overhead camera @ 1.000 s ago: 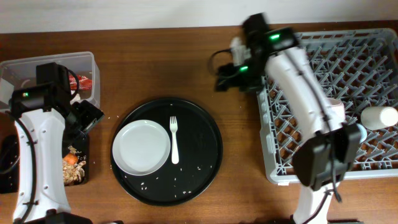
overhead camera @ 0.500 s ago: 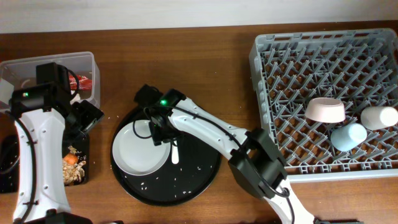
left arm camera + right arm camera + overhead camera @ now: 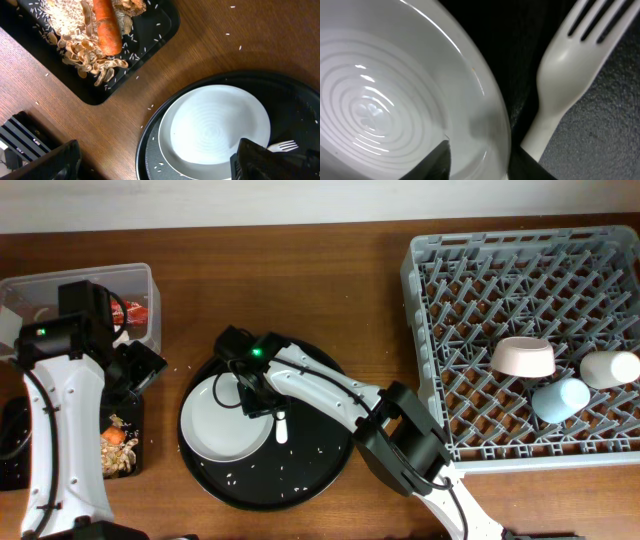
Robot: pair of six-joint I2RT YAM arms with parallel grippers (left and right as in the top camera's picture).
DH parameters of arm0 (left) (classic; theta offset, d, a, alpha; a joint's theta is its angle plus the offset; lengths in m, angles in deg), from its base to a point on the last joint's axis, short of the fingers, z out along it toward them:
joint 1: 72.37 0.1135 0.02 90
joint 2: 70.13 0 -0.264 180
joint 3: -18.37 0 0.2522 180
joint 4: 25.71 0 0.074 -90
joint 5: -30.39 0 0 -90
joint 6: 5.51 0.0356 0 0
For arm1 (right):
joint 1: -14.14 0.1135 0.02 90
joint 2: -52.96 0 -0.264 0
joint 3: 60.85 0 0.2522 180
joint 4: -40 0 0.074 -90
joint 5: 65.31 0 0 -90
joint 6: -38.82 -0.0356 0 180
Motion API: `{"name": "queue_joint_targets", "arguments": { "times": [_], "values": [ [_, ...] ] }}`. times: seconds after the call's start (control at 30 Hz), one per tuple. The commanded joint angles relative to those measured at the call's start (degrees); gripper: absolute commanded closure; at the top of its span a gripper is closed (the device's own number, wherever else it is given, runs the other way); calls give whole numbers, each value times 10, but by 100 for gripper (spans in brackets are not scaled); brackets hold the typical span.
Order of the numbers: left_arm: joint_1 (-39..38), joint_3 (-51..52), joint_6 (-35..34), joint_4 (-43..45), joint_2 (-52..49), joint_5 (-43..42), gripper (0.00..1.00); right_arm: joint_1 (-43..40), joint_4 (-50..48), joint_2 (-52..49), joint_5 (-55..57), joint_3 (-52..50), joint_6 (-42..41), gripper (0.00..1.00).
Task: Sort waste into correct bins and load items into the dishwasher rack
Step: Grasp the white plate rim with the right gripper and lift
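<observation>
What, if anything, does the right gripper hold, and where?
Fingers of the right gripper straddle the rim of the round white plate; whether they clamp it cannot be told.

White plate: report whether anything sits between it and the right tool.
Nothing visible does. The right tool straddles the rim of the white plate, one finger over the plate, one outside it. The white fork lies close beside the outer finger, not between.
</observation>
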Motion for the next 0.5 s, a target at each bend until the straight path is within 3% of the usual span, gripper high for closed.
{"name": "queue_joint_targets", "arguments": {
  "times": [0.0,0.03,0.13,0.33,0.47],
  "values": [
    [3,1,-6,-1,-2,8,1,3,0,-8,3,-4,-2,74],
    [3,1,-6,-1,-2,8,1,3,1,-8,3,-4,-2,83],
    [3,1,-6,-1,-2,8,1,-1,6,-8,4,-3,-2,96],
    [3,1,-6,-1,-2,8,1,-39,33,17,-42,13,-1,96],
    [3,1,-6,-1,-2,8,1,-86,59,92,-43,16,18,96]
  ]
}}
